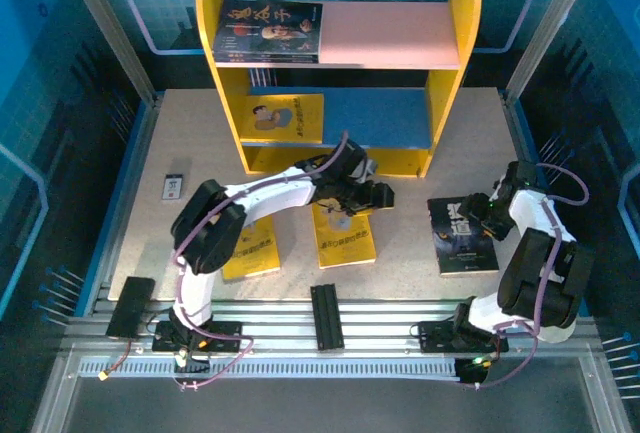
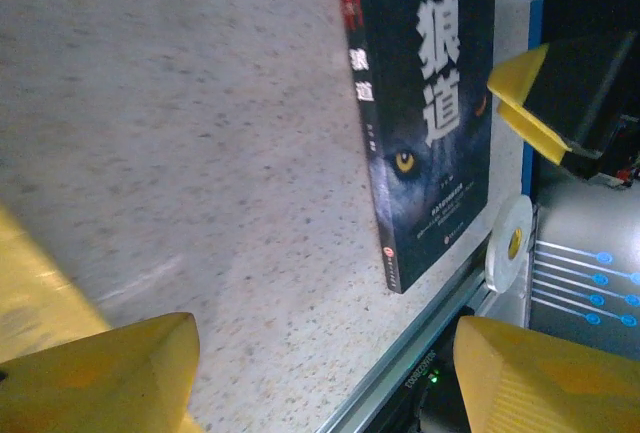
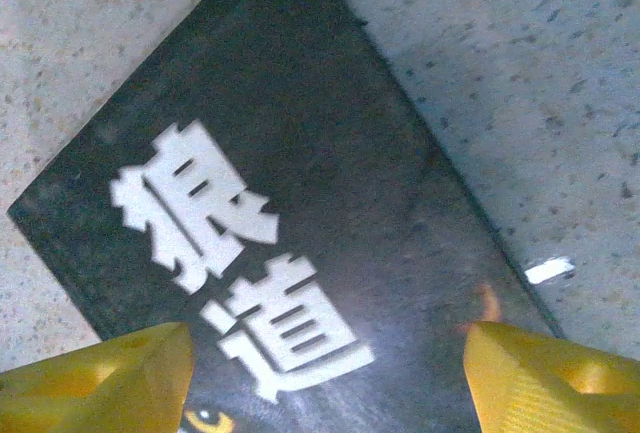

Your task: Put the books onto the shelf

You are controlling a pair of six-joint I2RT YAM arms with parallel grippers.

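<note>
1. Shelf (image 1: 447,73), upper pink board: bare from the middle to the right panel; a dark book (image 1: 267,31) fills the left part.
2. Lower blue board: right part bare; a shelved yellow book (image 1: 286,118) takes the left.
3. Left arm (image 1: 275,188) lies across the front of the lower tier's left half; left gripper (image 1: 378,195), fingers spread, is near the shelf's foot.
4. Table (image 1: 405,238): bare lane between the centre yellow book (image 1: 343,235) and the wolf book (image 1: 462,243).
5. Right gripper (image 1: 482,215), fingers apart, hangs over the wolf book's far edge.
6. Black block (image 1: 327,315) sits on the near rails between the arm bases.
</note>
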